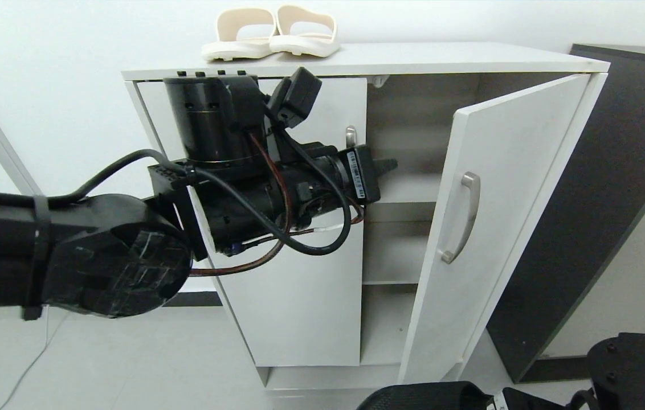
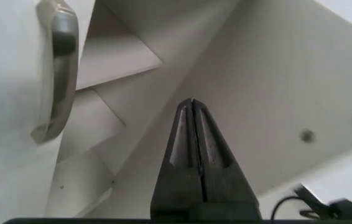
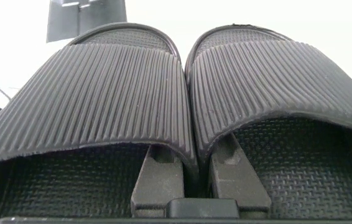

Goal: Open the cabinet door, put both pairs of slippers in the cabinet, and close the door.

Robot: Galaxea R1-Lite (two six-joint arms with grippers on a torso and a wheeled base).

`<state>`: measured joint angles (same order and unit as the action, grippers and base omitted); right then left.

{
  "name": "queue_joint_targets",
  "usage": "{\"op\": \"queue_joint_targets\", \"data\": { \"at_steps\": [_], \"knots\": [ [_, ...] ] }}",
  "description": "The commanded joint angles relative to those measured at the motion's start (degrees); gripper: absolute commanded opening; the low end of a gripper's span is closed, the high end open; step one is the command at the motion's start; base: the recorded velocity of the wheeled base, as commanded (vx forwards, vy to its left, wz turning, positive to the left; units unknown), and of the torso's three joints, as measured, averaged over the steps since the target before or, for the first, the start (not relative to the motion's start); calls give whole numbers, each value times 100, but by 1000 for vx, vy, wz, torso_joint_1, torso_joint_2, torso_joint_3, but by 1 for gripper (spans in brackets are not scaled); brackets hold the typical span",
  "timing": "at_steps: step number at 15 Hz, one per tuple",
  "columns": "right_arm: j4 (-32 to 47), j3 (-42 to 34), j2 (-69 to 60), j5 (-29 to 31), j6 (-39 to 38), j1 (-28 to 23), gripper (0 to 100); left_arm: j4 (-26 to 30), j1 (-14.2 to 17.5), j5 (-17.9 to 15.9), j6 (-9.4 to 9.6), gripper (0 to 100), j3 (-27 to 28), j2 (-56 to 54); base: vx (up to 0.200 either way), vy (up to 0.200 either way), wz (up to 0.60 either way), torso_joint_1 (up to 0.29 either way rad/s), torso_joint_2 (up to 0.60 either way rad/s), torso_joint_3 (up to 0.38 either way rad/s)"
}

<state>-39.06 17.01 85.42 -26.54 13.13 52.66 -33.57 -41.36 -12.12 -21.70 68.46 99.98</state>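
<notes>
Black slippers (image 3: pixel 126 87) sit side by side in the right gripper (image 3: pixel 193 163), whose fingers pinch the pair's two inner walls, seemingly low in front of the cabinet (image 1: pixel 413 57). Its right door (image 1: pixel 505 188) stands open, so lift the pair level onto a shelf (image 1: pixel 399 196). The left gripper (image 1: pixel 386 166), fingers pressed together, hangs across that opening and blocks the way; white slippers (image 1: pixel 271 34) lie on top.

White two-door cabinet (image 1: pixel 442 57) stands with right door (image 1: pixel 505 228) swung open. Cream foam slippers (image 1: pixel 271 34) sit on top, and black ribbed rubber slippers (image 3: pixel 101 93) are clamped together by the right gripper (image 3: pixel 194 171).
</notes>
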Motion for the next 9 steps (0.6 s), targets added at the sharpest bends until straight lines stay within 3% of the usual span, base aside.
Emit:
{"op": "queue_joint_targets", "data": {
  "at_steps": [1,5,7,9],
  "knots": [
    [-32,-75,-17,-9,49,60,0,0,-3,-1,-1,0,211,303,0,0,0,0,0,0],
    [-49,-145,1,-18,120,148,0,-9,-162,-36,-1,0,343,479,-200,0,0,6,4,1],
    [-49,-163,19,-18,120,200,0,-9,-452,-28,17,0,431,558,-200,0,0,0,2,0],
    [-40,-180,27,-53,120,218,0,-18,-944,8,52,0,589,760,-200,0,0,2,2,0]
  ]
}}
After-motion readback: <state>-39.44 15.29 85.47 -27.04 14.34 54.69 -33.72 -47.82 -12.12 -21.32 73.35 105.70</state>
